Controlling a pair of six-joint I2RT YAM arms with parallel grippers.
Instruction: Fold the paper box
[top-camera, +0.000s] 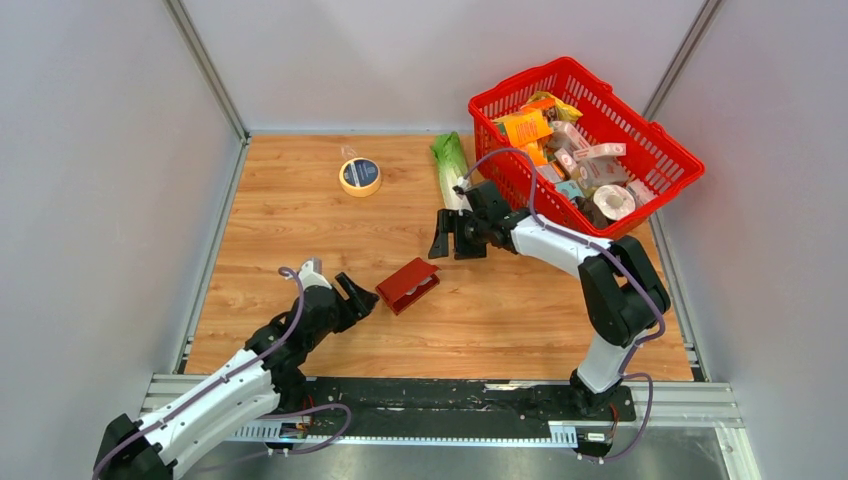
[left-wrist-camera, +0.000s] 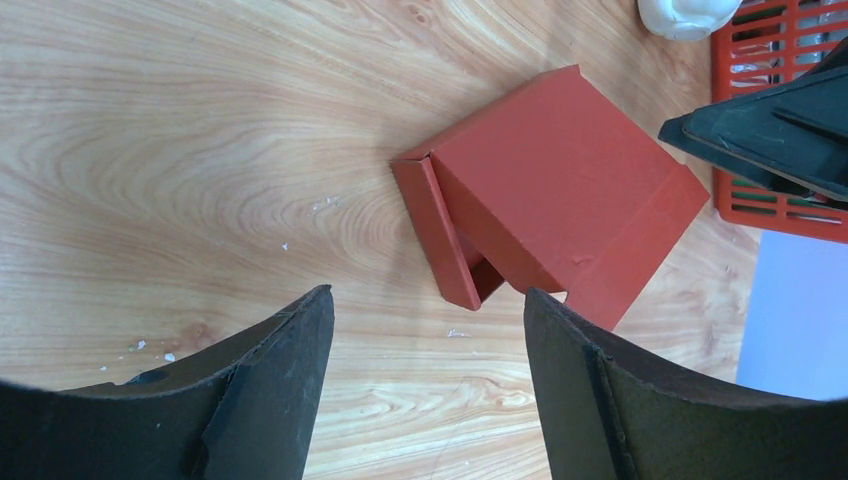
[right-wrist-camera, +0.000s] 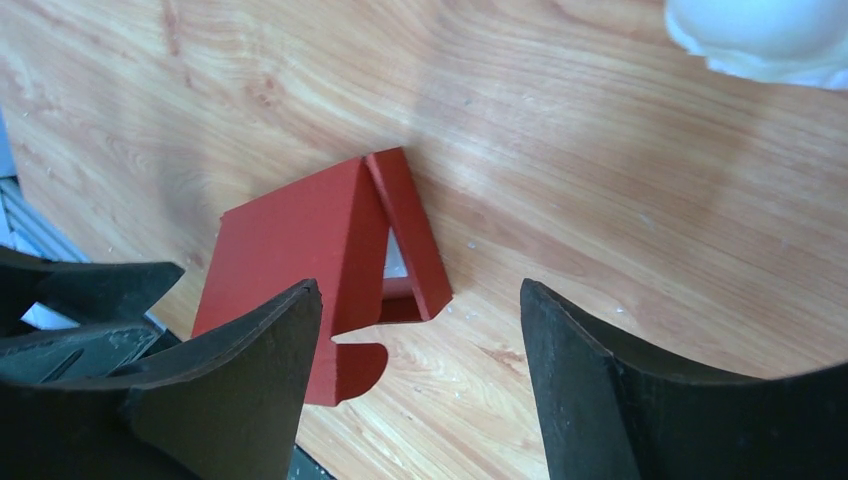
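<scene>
Left gripper and right gripper both spread, empty, flanking the plain paper box; basket labels unreadable.

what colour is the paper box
The box is plain dark red, clearest in the left wrist view.

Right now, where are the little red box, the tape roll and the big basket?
paper box (top-camera: 407, 285): top view, its flat top face.
tape roll (top-camera: 360, 176): top view, its middle.
red basket (top-camera: 520, 81): top view, its back-left rim.
</scene>
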